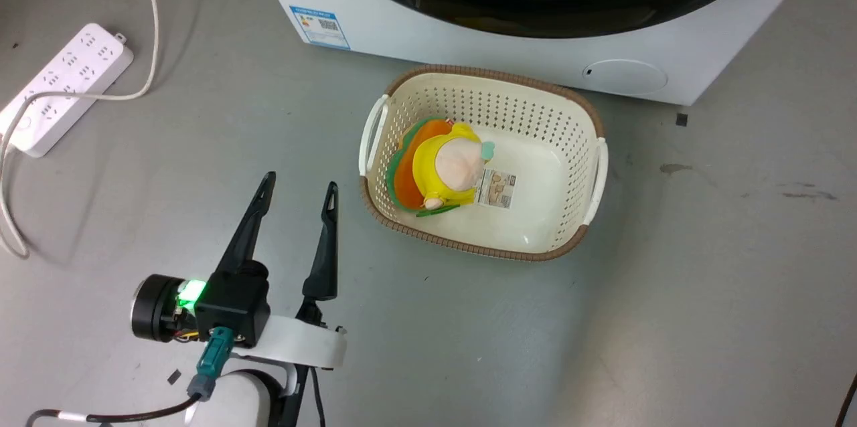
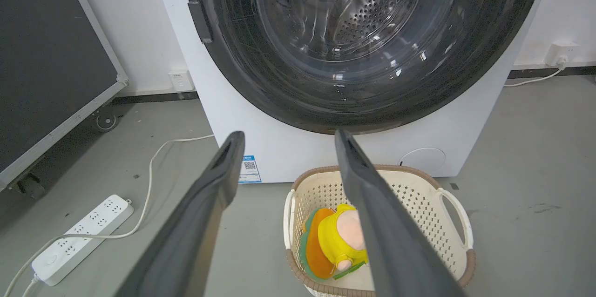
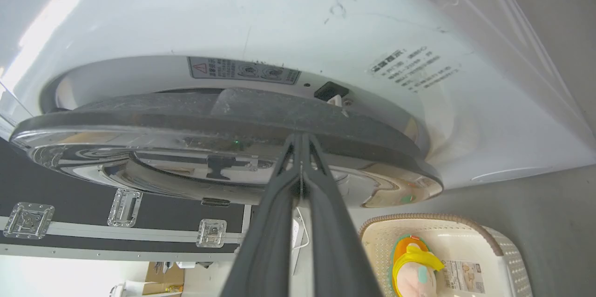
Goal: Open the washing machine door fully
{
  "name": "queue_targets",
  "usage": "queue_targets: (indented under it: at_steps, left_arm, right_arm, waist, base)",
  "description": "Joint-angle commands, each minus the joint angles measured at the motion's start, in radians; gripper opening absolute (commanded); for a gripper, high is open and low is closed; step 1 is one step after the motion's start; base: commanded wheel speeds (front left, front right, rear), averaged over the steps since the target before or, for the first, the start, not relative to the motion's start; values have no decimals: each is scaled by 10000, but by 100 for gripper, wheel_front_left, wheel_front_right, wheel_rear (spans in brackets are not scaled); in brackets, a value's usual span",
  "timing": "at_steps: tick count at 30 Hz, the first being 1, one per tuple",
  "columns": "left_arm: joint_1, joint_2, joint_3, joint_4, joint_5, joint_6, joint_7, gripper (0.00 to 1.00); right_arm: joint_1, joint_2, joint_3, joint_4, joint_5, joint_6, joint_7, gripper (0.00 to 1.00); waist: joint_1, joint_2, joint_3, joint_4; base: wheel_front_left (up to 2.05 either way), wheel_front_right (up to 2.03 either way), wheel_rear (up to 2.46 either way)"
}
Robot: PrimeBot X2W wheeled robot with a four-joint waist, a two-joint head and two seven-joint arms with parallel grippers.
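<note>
The white washing machine (image 1: 469, 45) stands at 12 o'clock in the head view, and the washing machine door (image 2: 242, 55), a glossy black ring around a clear glass bowl, covers most of its front. It stands ajar, unlatched, with a gap between its rim and the front. On the grey floor just before the machine, below the door's 6 o'clock, sits a cream perforated basket (image 1: 482, 71) with a brown rim. A white power strip (image 1: 63, 89) lies well apart at 10 o'clock. Inside the basket, toward its 9 o'clock side, lies a yellow and orange plush toy (image 1: 448, 166). The left gripper (image 1: 300, 181) hangs at 7 o'clock, fingers spread wide and holding nothing. In the right wrist view the right gripper (image 3: 300, 138) has its fingers pressed together, their tips against the door's dark outer edge.
</note>
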Motion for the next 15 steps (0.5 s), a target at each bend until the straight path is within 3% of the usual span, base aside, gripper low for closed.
queue_targets:
  at_steps: [1,10,13,15]
  left_arm:
    - [-176,20,-43,-49,-3,6,-84,100]
    - [-331,33,-209,-90,-7,7,-272,100]
    - [-390,39,-262,-97,-9,7,-335,100]
    - [-470,40,-297,-130,-15,5,-376,100]
  right_arm:
    - [-443,-131,-148,300,185,-2,139,0]
    - [-2080,-569,-746,1958,418,-3,976,0]
    - [-2530,-986,-1279,2877,415,-3,373,0]
    - [-3170,-924,-1095,2999,437,-3,1206,0]
  waist:
    - [-1,-1,62,42]
    - [-1,-1,468,260]
    - [-1,-1,620,329]
    - [-1,-1,799,380]
  base:
    - [0,0,0]
    - [0,0,0]
    - [0,0,0]
    - [0,0,0]
